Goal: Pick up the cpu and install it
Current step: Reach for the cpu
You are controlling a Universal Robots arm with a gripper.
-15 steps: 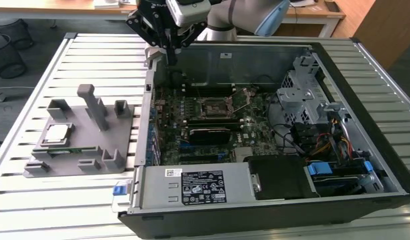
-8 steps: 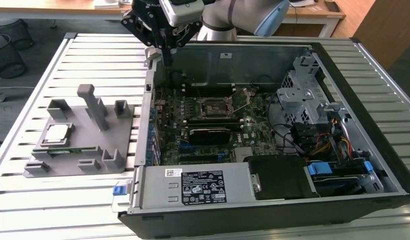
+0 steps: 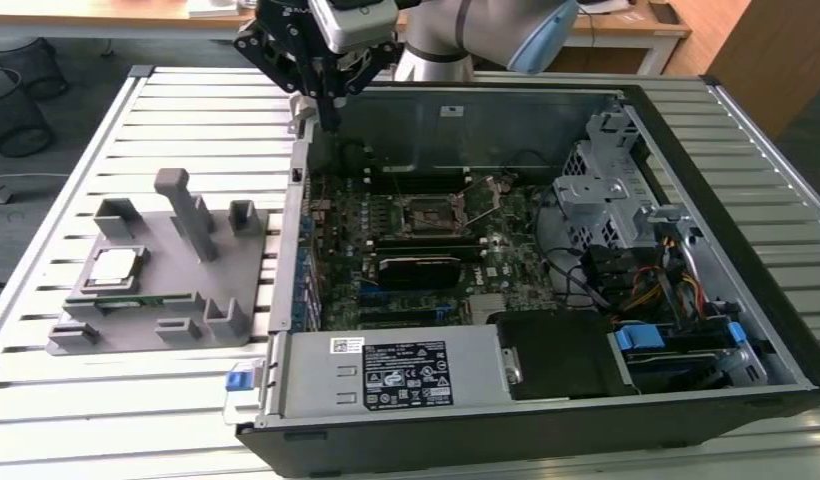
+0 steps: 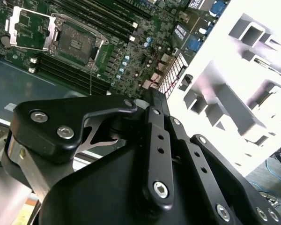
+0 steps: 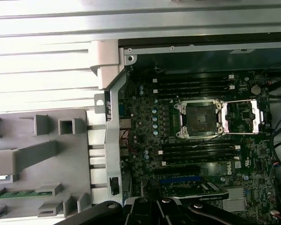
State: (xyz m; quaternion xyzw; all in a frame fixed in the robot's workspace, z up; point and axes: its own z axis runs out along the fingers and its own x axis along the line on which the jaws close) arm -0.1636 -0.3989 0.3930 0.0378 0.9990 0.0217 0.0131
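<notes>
A slatted metal table (image 3: 183,100) spreads beneath the pincer (image 3: 333,122). On it lies an open computer case (image 3: 517,95), and the pincer hangs above its side wall, near a far corner. The pincer is clenched, its tips drawn to a point with nothing between them, and it touches nothing.

Inside the case the motherboard (image 3: 343,230) lies below the pincer and to the exterior view's right of it. A boxy power supply (image 3: 383,370) sits along the case's near side, and a metal drive cage (image 3: 604,190) stands across the case from it.

Outside the case, on the other side of the wall from the motherboard, a grey moulded holder (image 3: 163,275) rests on the table, lower than the pincer and to the exterior view's left. Its upright posts (image 3: 183,205) rise between the pincer and the holder's far pockets.

The processor socket (image 5: 199,117) is in the middle of the motherboard. It is bare, and its metal load frame (image 5: 243,116) is swung open beside it on the side away from the pincer.

The cpu (image 3: 114,265) lies flat in a pocket of the holder, silvery top upward. It is well apart from the pincer, beyond the case wall and the posts. Just past it, farther still from the pincer, a thin green strip (image 3: 117,303), seemingly a memory stick, lies in a slot.
</notes>
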